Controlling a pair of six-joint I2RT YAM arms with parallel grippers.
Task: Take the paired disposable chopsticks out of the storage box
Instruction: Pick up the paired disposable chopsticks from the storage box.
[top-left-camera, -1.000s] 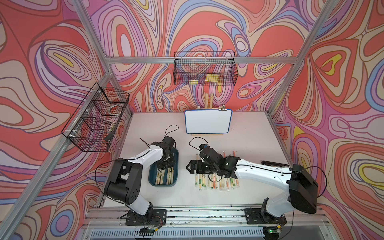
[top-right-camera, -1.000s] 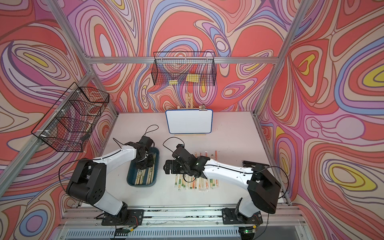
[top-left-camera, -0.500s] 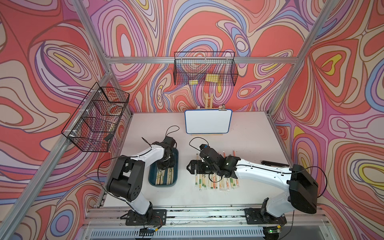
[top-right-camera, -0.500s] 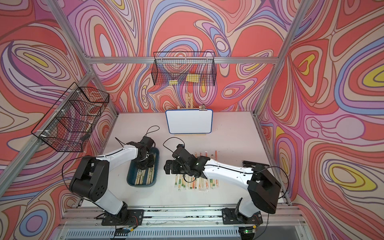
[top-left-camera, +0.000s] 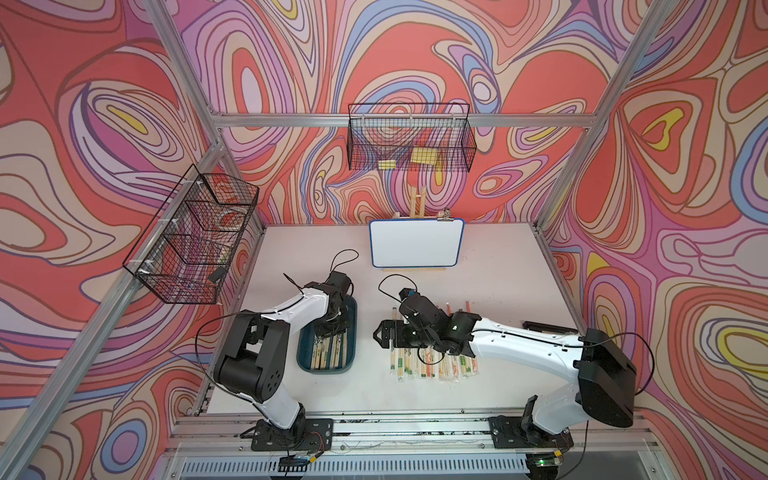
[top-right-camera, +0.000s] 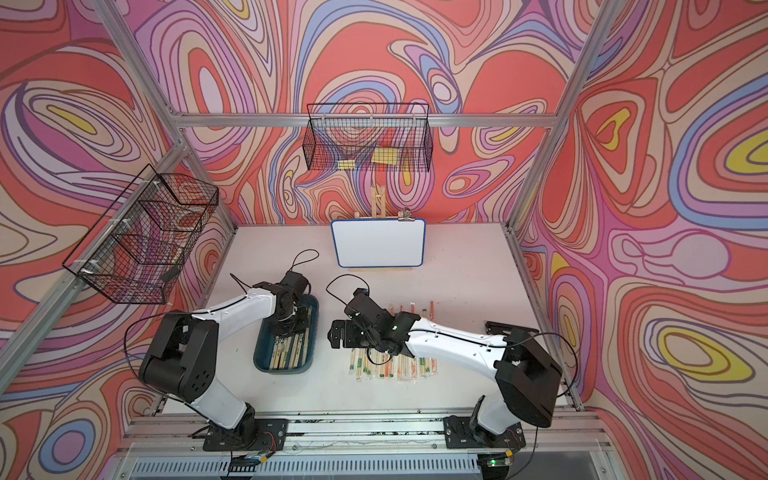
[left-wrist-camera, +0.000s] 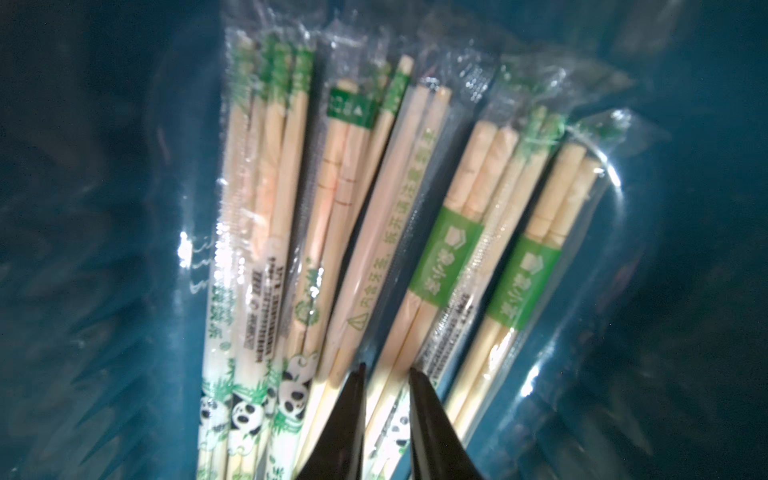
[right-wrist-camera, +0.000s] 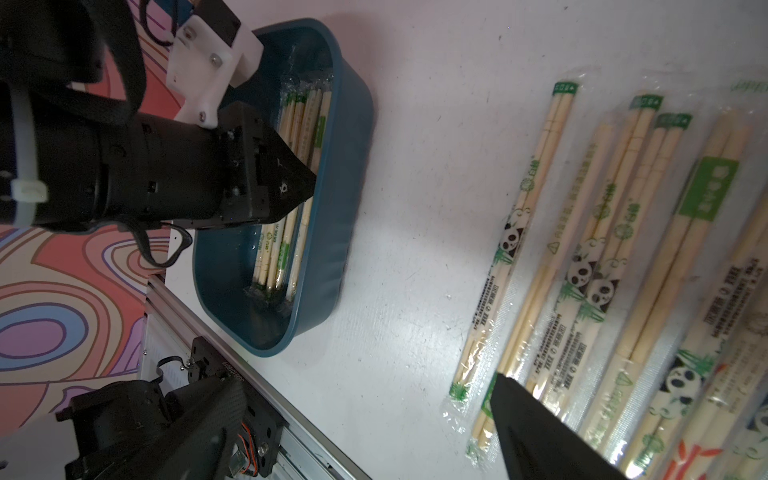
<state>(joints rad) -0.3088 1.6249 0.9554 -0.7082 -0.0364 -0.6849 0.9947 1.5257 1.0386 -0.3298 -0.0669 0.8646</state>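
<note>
Straddling a chopstick pair (left-wrist-camera: 444, 253) sits the left gripper (left-wrist-camera: 385, 370).

Left pincer (top-left-camera: 329, 330) inside storage box (top-left-camera: 302, 360), right arm (top-left-camera: 519, 345) over sleeved chopsticks (top-left-camera: 432, 366) rowed on table (top-left-camera: 478, 399)

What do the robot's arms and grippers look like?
The left arm and right arm have white shells with bulky black joints. The left gripper and right gripper are black with pointed wedge fingers. Thin black cables loop off the wrists; a white zip tie bands the left wrist.

Left end effector (left-wrist-camera: 384, 371) narrower; its elbow (top-left-camera: 253, 353) slightly nearer the storage box (top-left-camera: 326, 370).
</note>
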